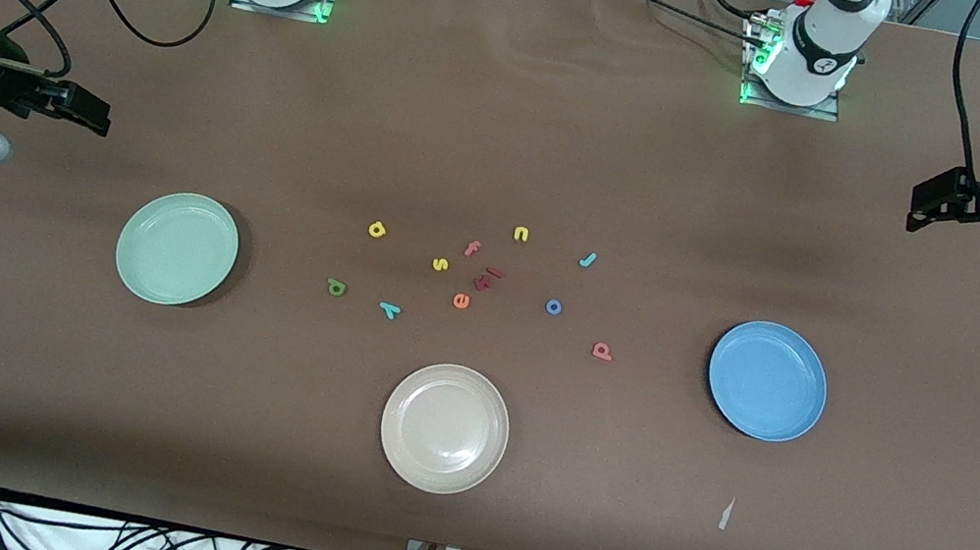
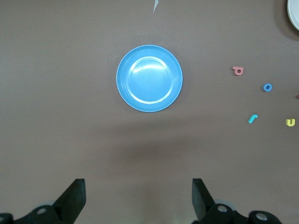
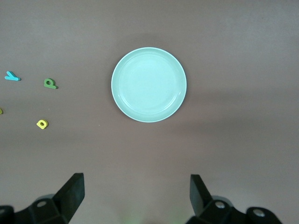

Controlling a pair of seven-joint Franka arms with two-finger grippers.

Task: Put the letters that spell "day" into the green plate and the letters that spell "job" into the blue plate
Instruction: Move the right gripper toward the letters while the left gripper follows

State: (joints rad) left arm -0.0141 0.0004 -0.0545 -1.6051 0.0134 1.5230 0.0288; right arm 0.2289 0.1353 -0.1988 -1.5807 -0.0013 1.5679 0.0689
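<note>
Around the beige plate (image 1: pixel 444 428) I see everything laid out for sorting: the green plate (image 1: pixel 177 248) toward the right arm's end, the blue plate (image 1: pixel 768 380) toward the left arm's end, both bare. All letters lie loose on the tabletop (image 1: pixel 516 120) farther from the front camera than the beige plate: yellow "a" (image 1: pixel 376 229), green "d" (image 1: pixel 337 287), teal "y" (image 1: pixel 389 309), teal "j" (image 1: pixel 587 259), blue "o" (image 1: pixel 553 307), red "b" (image 1: pixel 602 352). My left claw (image 2: pixel 138 198) hangs released above the blue plate's side, my right claw (image 3: pixel 137 196) released near the green plate, each apparently waiting beside its own target.
</note>
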